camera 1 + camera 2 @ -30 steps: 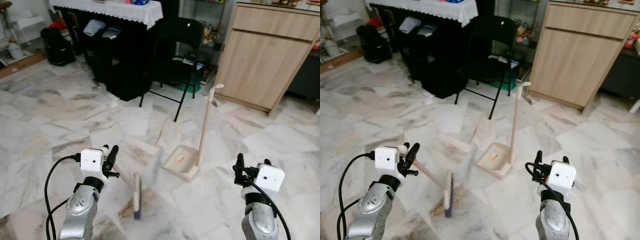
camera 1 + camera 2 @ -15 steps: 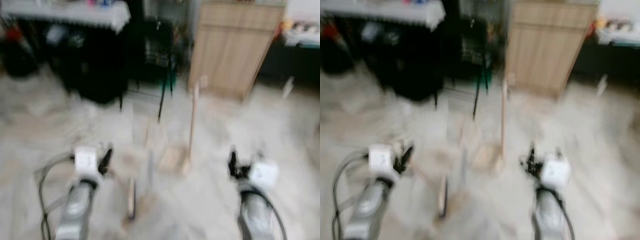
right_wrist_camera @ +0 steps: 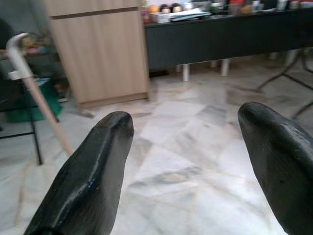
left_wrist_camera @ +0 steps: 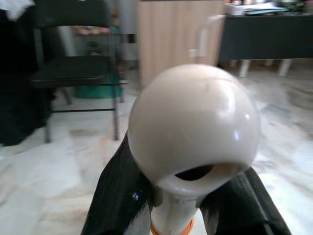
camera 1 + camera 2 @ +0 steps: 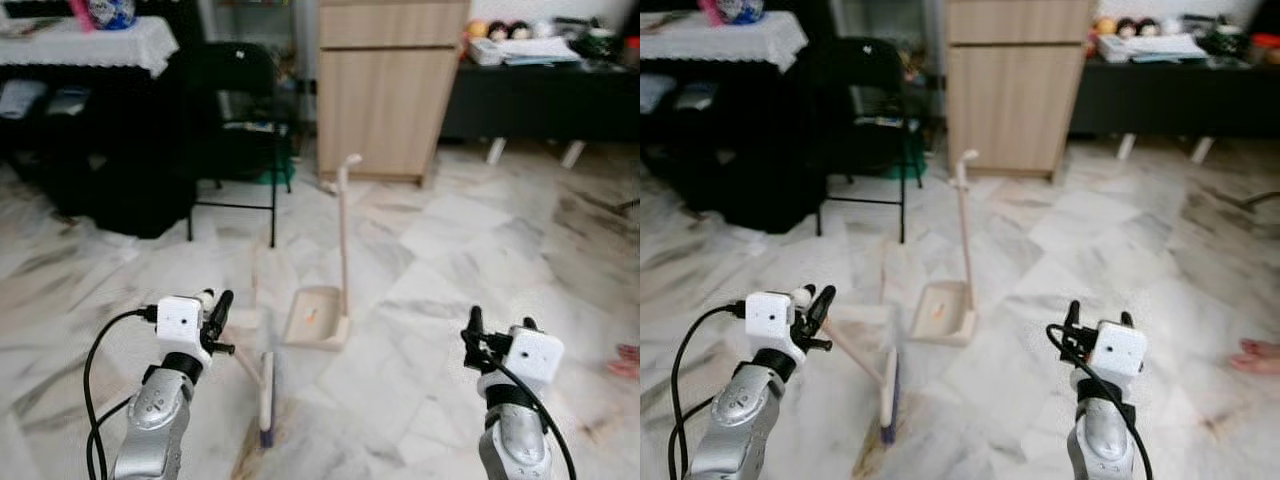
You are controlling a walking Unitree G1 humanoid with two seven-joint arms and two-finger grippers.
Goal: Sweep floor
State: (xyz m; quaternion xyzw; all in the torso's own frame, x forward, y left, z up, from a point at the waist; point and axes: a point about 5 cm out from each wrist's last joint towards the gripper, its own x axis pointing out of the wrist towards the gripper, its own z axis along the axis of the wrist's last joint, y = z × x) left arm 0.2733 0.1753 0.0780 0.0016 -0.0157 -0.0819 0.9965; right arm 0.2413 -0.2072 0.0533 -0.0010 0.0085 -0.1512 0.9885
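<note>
1. I had the left claw [image 5: 222,318] shut tight on the rounded top end of the cream plastic broom handle [image 4: 193,132]. The left wrist view showed both black fingers [image 4: 115,196] pressed against the shaft just under the knob.
2. From that grip the handle ran forward, down and to the robot's right, ending at the pale broom head with dark bristles [image 5: 266,395] resting on the floor. The head's long axis lay roughly fore and aft, between the two arms and nearer the left one.
3. The cream dustpan with its tall upright wooden handle [image 5: 318,325] stood just ahead of the broom head and slightly right of it, apart from it. A small orange scrap [image 5: 314,316] lay inside its tray. I judged that any sweeping stroke had to drive forward toward the pan mouth.
4. The right claw [image 5: 497,338] was held up at the right with its fingers spread wide and nothing between them. The right wrist view confirmed the gap. It was well apart from both broom and dustpan.
5. The surface was white marble tile floor with grey veining [image 5: 450,260], glossy, with brownish smears near the broom head.
6. Beyond stood a black folding chair [image 5: 235,120], a light wooden cabinet [image 5: 385,85], a dark counter with a white lace cloth [image 5: 80,45] at the left and a low black bench [image 5: 540,95] at the right.
</note>
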